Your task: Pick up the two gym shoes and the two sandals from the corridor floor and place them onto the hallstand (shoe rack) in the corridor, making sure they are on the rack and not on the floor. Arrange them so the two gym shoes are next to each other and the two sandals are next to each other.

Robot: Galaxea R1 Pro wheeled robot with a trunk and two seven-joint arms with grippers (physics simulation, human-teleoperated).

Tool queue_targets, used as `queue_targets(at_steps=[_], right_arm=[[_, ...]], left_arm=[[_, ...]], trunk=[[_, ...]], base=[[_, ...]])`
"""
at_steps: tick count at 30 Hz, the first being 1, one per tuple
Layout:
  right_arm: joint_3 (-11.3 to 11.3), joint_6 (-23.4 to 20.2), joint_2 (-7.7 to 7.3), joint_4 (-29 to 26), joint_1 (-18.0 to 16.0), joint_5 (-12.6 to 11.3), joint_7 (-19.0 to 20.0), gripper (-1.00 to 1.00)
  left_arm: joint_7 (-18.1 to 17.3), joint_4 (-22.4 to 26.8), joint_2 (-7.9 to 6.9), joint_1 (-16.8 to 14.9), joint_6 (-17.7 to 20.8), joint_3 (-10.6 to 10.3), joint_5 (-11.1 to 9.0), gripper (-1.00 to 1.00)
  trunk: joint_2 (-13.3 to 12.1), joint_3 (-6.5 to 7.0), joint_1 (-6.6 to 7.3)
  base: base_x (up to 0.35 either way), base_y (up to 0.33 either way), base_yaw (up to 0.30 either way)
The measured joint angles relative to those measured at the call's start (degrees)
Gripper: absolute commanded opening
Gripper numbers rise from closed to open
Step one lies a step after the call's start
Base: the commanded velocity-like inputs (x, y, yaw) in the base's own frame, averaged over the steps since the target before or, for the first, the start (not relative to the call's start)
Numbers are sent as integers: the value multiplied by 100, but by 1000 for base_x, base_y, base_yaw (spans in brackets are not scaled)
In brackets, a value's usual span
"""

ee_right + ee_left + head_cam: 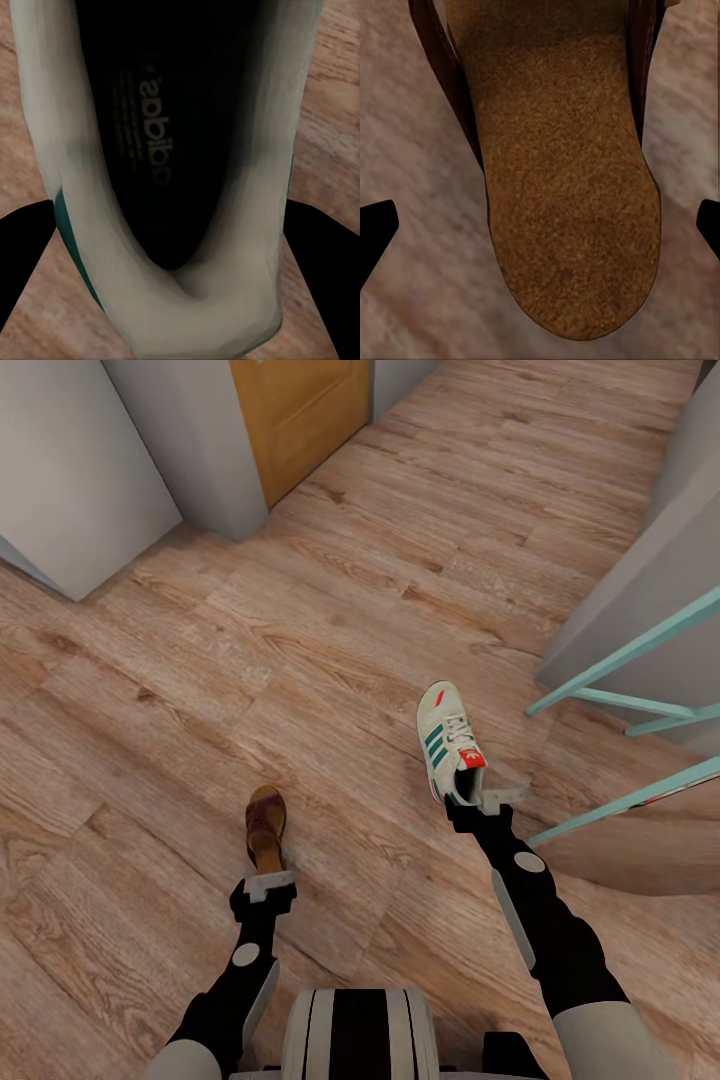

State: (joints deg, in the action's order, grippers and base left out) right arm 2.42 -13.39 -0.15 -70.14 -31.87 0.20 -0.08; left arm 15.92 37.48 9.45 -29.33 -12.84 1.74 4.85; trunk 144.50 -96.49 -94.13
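Note:
One white gym shoe (452, 745) with green stripes and a red tongue label lies toe-away over the wood-grain corridor floor (300, 660). My right gripper (490, 800) is at its heel. In the right wrist view both black fingers (26, 255) press the sides of the gym shoe's heel (172, 300). A reddish-brown sandal (265, 825) lies just ahead of my left gripper (268, 882). In the left wrist view its tan footbed (570, 210) sits between wide-apart fingertips (375, 232), with floor showing on both sides. The other shoe and other sandal are out of view; the hallstand is partly in view at the right.
An orange-brown door (300, 410) stands between grey walls (80, 460) at the far left. Teal frame bars (630, 650) and a grey wall (660, 560) close off the right side. My trunk (360, 1035) is at the bottom edge.

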Motion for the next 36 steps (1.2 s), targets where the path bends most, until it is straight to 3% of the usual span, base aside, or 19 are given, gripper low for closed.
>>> queue_targets(at_steps=[8, 16, 36], right_arm=[[0, 0, -1, 0, -1, 3, 0, -100], [0, 0, -1, 1, 0, 3, 0, -100], [0, 0, -1, 0, 0, 3, 0, -100]], left_arm=[[-1, -8, -1, 7, -90, 0, -1, 100], [-1, -9, -1, 8, -113, 0, -1, 100], [-1, -9, 3, 10, -119, -4, 6, 100]], trunk=[[0, 0, 0], [11, -177, -21], [11, -177, -20]], base=[[0, 0, 0], [0, 0, 0], [30, 0, 0]])
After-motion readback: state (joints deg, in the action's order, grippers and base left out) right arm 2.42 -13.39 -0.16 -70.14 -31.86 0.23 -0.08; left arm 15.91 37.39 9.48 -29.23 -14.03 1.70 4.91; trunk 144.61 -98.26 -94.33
